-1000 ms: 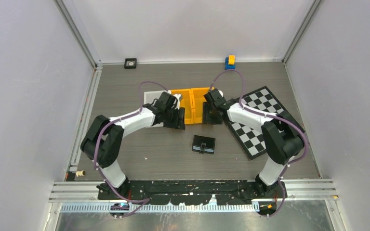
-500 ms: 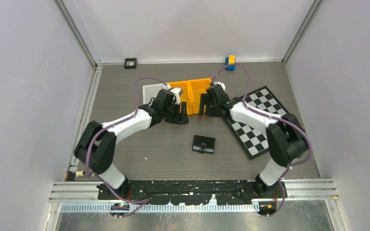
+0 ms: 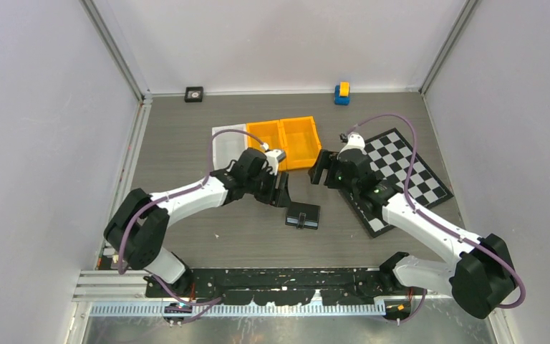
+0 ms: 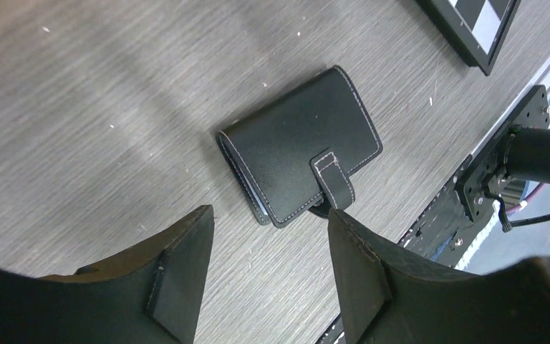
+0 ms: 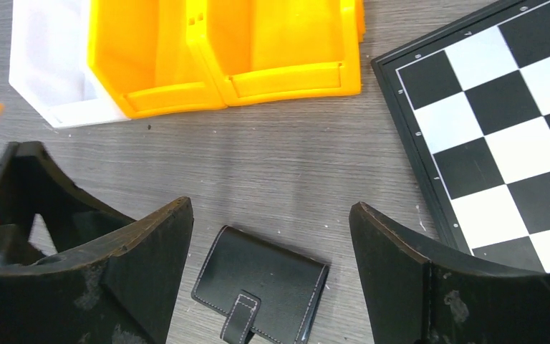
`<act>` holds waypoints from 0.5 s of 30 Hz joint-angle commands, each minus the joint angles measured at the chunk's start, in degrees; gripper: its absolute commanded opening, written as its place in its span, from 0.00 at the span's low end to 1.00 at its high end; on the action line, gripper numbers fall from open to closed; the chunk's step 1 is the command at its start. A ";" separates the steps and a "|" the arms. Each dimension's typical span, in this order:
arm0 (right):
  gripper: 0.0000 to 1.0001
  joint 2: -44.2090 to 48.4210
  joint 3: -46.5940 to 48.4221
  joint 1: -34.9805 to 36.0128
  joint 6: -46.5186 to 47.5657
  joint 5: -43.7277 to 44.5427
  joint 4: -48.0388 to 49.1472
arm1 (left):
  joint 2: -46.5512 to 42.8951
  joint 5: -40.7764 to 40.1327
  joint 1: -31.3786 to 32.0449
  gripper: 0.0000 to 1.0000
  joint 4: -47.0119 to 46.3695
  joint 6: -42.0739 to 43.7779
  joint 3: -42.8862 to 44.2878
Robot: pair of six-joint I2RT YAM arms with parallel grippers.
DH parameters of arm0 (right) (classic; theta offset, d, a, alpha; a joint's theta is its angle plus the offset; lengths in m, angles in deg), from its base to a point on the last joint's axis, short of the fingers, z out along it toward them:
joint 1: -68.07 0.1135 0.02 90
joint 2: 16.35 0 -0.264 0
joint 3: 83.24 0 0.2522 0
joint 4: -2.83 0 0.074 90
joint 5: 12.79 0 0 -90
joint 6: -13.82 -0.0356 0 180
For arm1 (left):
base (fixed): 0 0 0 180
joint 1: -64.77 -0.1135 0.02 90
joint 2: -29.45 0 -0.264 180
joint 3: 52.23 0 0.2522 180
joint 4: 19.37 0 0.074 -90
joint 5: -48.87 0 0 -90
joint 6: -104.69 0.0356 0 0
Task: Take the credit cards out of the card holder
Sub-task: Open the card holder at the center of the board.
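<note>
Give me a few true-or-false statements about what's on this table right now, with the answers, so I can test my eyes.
1. The card holder lies closed. True.
2. It sits inside an orange bin. False: it lies on the table, nearer the arms than the orange bins.
3. The left arm's jaws grip the card holder. False: they stand open, not touching it.
4. The two orange bins sit side by side. True.
5. The checkerboard lies on the left arm's side. False: it lies on the right arm's side.
</note>
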 commanded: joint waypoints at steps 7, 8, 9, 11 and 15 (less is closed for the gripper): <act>0.84 1.00 -0.34 0.02 0.73 -1.94 5.12 | 7.71 9.72 0.16 0.58 0.16 -4.26 2.64; 0.84 1.17 -0.38 0.05 0.73 -2.03 5.10 | 8.60 9.86 0.16 0.57 0.27 -4.49 2.85; 0.84 1.33 -0.44 0.05 0.75 -2.08 5.11 | 9.08 9.88 0.16 0.57 0.24 -4.74 3.01; 0.84 1.47 -0.46 0.06 0.66 -2.17 5.00 | 9.56 9.81 0.16 0.57 0.09 -5.26 2.99; 0.84 1.95 -0.72 0.05 0.50 -2.24 5.25 | 11.06 14.79 0.12 0.43 -4.90 -7.99 2.16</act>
